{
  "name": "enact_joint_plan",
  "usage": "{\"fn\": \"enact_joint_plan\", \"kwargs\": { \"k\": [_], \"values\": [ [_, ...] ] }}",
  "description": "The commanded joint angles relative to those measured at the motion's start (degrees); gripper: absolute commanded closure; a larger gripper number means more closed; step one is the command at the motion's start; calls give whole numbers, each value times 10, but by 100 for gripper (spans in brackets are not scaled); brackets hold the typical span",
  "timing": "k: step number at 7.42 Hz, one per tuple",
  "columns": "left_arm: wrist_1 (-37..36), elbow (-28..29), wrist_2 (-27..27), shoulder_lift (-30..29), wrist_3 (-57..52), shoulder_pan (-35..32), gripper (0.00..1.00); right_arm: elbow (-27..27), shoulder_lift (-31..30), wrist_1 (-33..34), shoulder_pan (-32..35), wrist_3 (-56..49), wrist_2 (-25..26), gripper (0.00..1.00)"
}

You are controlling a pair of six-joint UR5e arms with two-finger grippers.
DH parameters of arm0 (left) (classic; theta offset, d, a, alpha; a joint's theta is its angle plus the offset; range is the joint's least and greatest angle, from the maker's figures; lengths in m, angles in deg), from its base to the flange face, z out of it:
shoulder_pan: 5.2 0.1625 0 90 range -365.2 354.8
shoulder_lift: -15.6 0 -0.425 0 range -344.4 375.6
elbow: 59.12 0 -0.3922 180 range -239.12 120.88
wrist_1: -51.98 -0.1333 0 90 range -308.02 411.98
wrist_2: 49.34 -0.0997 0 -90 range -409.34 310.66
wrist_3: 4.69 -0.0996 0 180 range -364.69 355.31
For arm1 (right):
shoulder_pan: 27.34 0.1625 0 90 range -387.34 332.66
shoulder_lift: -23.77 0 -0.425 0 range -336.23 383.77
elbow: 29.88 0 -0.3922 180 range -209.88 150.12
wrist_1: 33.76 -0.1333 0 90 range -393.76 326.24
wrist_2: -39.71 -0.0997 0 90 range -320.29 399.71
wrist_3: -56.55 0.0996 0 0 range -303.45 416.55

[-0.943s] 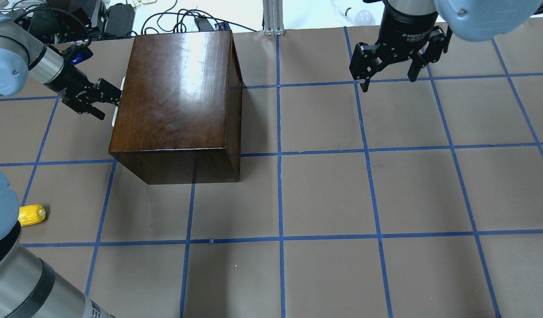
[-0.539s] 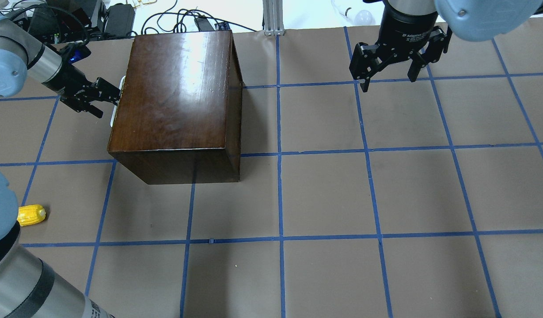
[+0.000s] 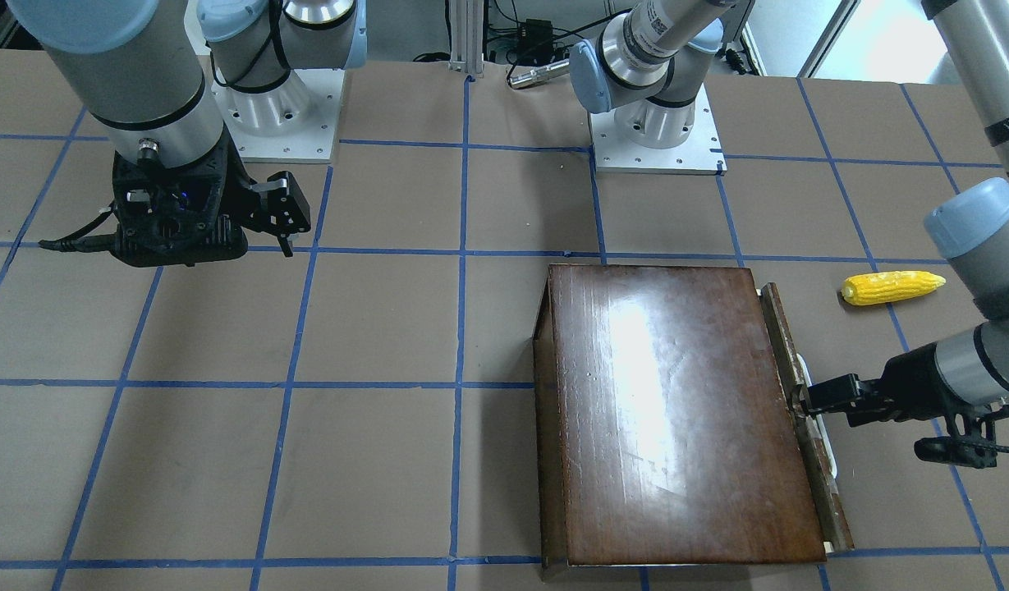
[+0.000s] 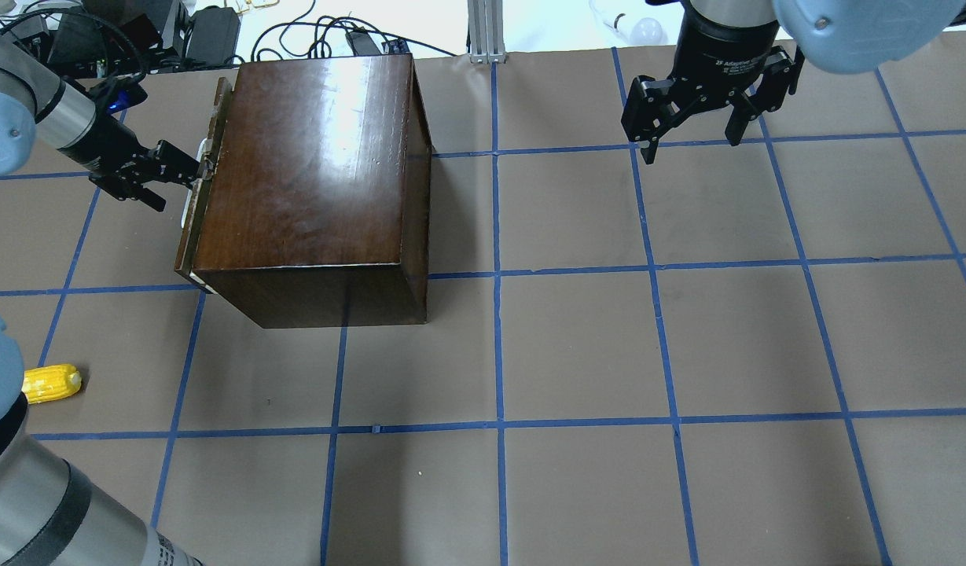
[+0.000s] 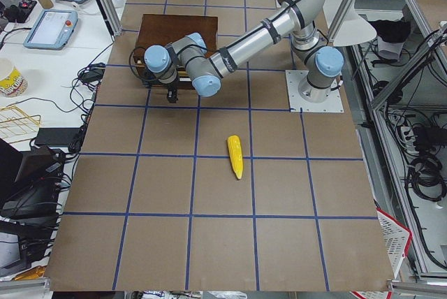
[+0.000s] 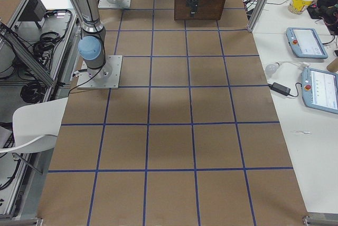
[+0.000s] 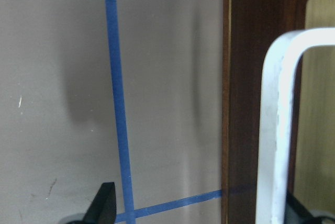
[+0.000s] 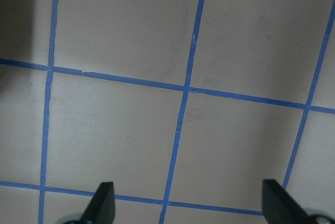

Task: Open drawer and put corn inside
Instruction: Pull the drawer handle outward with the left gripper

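Observation:
The glossy dark brown box [image 4: 317,165] stands at the back left of the table. Its drawer [image 4: 203,189] is slid out a small way, and the dark front panel [image 3: 800,410] stands clear of the box. My left gripper [image 4: 176,185] is open at the panel, with one finger behind the white handle [image 7: 277,130] and the other finger [image 7: 104,205] out over the table. The yellow corn [image 4: 50,384] lies on the table nearer the robot, apart from the box, and also shows in the front view [image 3: 890,287]. My right gripper [image 4: 691,141] is open and empty at the back right.
The table is brown paper with a blue tape grid [image 4: 498,424]. Cables and equipment [image 4: 215,31] lie beyond the far edge behind the box. The left arm's elbow [image 4: 27,503] fills the near left corner beside the corn.
My left gripper has moved left, pulling the handle. The drawer front has come out from the box's left side. The right arm and the corn have not moved.

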Motion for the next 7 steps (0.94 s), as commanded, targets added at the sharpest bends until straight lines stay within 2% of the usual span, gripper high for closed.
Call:
{"fn": "enact_joint_plan", "kwargs": {
  "k": [1, 7],
  "values": [
    [0, 5, -1, -1, -5, 13, 0, 0, 0, 0, 0, -1, 0, 0],
    [-5, 9, 1, -4, -12, 44, 0, 0, 0, 0, 0, 0, 0, 0]
  ]
}}
